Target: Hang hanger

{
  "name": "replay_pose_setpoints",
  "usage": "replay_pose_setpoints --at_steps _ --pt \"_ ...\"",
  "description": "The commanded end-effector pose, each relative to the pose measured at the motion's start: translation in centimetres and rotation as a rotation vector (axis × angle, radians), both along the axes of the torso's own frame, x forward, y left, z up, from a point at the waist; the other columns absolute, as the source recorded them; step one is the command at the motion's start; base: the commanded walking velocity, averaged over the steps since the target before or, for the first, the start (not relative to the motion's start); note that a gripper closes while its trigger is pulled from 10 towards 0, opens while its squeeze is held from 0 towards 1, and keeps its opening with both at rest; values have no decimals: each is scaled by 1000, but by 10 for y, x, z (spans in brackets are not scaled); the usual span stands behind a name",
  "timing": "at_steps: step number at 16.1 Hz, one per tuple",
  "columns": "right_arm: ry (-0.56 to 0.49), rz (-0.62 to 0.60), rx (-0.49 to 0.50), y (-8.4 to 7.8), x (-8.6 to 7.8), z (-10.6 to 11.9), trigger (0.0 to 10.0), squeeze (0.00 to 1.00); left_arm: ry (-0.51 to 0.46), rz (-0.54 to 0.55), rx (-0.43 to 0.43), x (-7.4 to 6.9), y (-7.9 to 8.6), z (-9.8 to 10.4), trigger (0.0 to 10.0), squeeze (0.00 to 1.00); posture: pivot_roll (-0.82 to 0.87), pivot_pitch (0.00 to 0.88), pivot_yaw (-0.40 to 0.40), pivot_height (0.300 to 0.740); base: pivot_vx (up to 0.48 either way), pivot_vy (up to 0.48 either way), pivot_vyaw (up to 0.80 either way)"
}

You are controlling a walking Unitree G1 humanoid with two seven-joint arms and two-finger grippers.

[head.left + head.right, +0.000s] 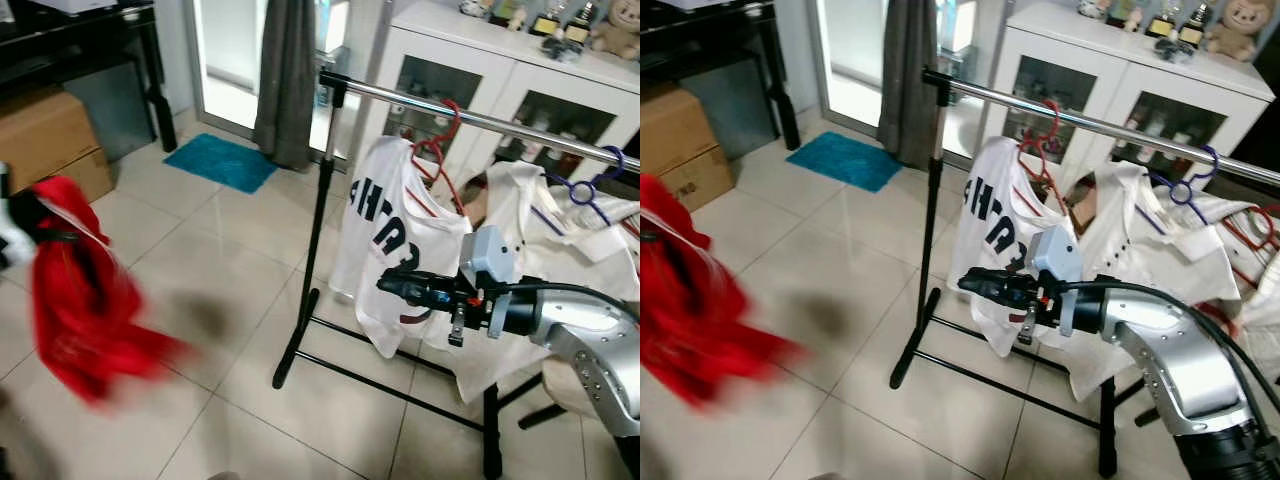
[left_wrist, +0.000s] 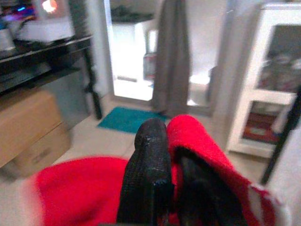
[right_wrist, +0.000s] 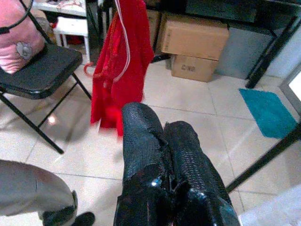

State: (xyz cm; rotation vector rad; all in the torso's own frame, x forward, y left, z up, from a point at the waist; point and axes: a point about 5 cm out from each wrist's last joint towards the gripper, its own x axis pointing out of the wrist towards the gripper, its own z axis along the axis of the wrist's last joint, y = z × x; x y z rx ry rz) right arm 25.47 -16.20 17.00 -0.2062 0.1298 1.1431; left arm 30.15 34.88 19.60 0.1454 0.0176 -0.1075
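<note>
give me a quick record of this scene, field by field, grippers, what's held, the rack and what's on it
left gripper: shut on red garment, out at the robot's left
right gripper: fingers together, nothing held, raised before the rack
rack: black-framed clothes rack with chrome rail
on rail: white shirt with dark lettering on red hanger; second white shirt on purple hanger; third white garment on red hanger

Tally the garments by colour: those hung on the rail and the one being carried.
Red garment: 1, held in the left end effector
White garments on the rail: at least 3, two on red hangers, one on a blue hanger
Total: at least 4
White cloth at the far right edge is one of these.
</note>
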Motion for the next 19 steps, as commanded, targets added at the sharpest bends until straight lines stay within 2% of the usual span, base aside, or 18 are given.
replay_pose_setpoints --at_steps 1,2,4,8,9,10,11,14,15,17,19 --pt "3 5 0 3 -3 -2 0 0 -35 -88 -22 5 -19 2 0 0 -55 0 -89 740 0 0 0" --pt "8 5 -1 4 -4 -5 0 0 -46 -112 -51 7 -27 0 0 0 -56 0 -89 740 0 0 0" --pt "13 -8 2 5 -5 -7 0 0 -54 -111 -70 11 -33 0 0 0 -57 0 -89 740 0 0 0" --pt "10 -57 5 9 -7 -11 0 0 -59 -120 -52 13 -42 6 0 0 -63 0 -85 740 0 0 0" --pt "3 -127 -6 11 -3 -15 10000 0 -50 -89 -43 17 -46 9 0 0 -63 0 -84 740 0 0 0" --pt "5 -197 -13 11 2 -19 10000 0 -51 -68 -51 21 -52 12 0 0 -63 0 -84 740 0 0 0" --pt "4 -331 -15 9 12 -26 10000 1000 -71 -60 -90 28 -65 17 0 0 -59 0 -83 740 0 0 0" --pt "-2 -403 23 13 17 -27 10000 1000 -80 -39 -157 39 -86 22 0 0 -49 0 -81 740 0 0 0" --pt "-4 -400 45 21 17 -26 10000 1000 -66 -21 -187 50 -102 22 0 0 -48 0 -73 740 0 0 0" --pt "11 -370 61 33 13 -26 10000 1000 -39 36 -167 66 -124 20 0 0 -52 0 -67 740 0 0 0" --pt "33 -324 75 41 9 -26 10000 1000 -16 58 -139 76 -142 18 0 0 -56 0 -60 740 0 0 0"
